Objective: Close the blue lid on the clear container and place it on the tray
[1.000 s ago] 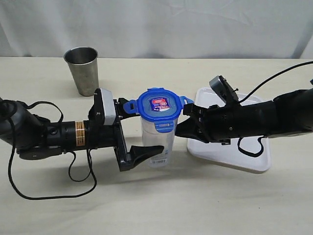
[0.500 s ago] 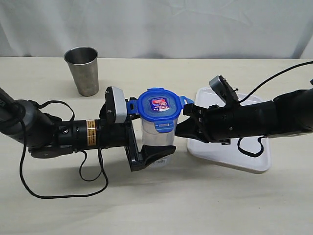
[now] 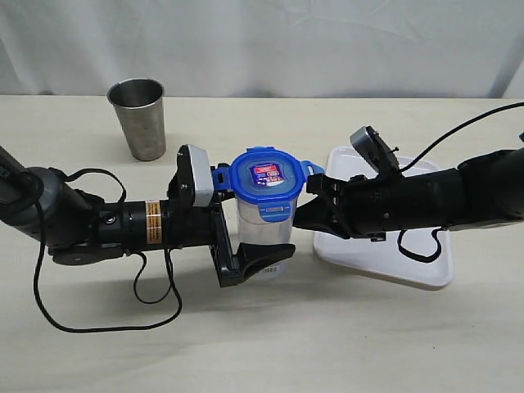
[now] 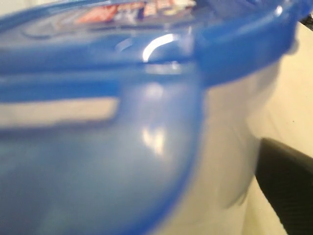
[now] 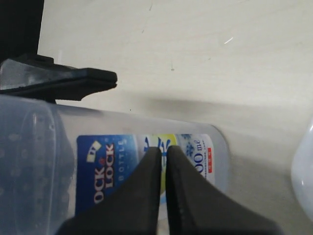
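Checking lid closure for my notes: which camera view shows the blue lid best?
The exterior view: it shows the whole blue lid from above, sticker and flaps included, atop the clear container. The left wrist view gives only a blurred close-up of its edge; the right wrist view shows only part of it.

We see a glossy bright blue plastic lid (image 3: 268,177), light glinting off its smooth rim, on a tall translucent plastic canister (image 3: 255,229) with a cloudy wall. The brushed-metal cup (image 3: 139,119) looks satiny. The flat white plastic tray (image 3: 426,274) is smooth, the pale tabletop (image 3: 327,344) matt, the white backdrop (image 3: 286,41) creased cloth.
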Robot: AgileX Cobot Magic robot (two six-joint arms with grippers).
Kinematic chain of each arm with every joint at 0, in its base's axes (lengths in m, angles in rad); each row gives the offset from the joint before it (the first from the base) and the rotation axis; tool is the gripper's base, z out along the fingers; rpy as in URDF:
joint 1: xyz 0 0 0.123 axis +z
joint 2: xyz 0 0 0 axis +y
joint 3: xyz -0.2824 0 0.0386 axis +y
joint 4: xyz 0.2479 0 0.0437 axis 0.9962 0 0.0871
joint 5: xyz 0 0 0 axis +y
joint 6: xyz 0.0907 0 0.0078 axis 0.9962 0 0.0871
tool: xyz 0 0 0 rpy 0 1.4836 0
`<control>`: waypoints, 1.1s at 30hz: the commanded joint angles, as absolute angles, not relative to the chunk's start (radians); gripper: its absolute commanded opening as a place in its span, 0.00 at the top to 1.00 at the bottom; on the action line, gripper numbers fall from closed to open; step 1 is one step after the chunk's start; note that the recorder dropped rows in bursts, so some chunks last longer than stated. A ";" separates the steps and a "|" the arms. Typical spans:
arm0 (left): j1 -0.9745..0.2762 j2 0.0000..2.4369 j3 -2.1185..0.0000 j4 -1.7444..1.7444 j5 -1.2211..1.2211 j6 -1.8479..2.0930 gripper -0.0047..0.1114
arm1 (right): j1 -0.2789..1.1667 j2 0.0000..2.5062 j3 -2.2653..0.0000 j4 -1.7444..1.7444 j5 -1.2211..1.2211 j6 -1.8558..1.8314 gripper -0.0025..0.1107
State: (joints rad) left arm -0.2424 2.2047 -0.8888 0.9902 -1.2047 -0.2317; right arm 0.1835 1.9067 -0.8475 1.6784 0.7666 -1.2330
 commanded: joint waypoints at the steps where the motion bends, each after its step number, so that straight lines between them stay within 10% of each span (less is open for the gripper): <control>1: -0.245 2.207 -0.891 0.982 -1.221 -0.235 0.08 | 0.186 1.906 -0.848 1.686 0.780 -1.249 0.94; 29: -0.245 2.207 -0.891 0.982 -1.194 -0.235 0.08 | 0.186 1.906 -0.848 1.686 0.782 -1.256 0.94; 33: -0.245 2.207 -0.891 0.982 -1.194 -0.235 0.25 | 0.186 1.906 -0.848 1.686 0.782 -1.256 0.94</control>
